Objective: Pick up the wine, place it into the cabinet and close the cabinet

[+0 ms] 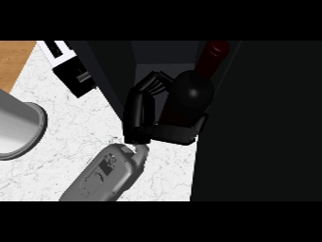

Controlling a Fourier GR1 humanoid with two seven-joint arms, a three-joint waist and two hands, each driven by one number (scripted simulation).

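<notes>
A robot hand sits in the middle of the frame. Its black fingers and thumb wrap around the fat lower part of the wine. So the robot hand is grasping the wine bottle. I think it holds the bottle low down so the bottle stays upright while it goes in. A grey forearm comes up from the bottom of the frame to this hand. I cannot tell for sure whether it is the left or the right one, and no other hand shows.

The wine is dark, with a dark red top pointing to the upper middle of the frame. It stands at the mouth of the cabinet, between dark walls. I cannot tell if its bottom rests on the shelf yet.

The cabinet fills the right side and is very dark, so its door and inside are hard to make out.

The white bench lies to the left. A grey round thing is cut off at the left edge. A black and white thing sits in the upper left.
</notes>
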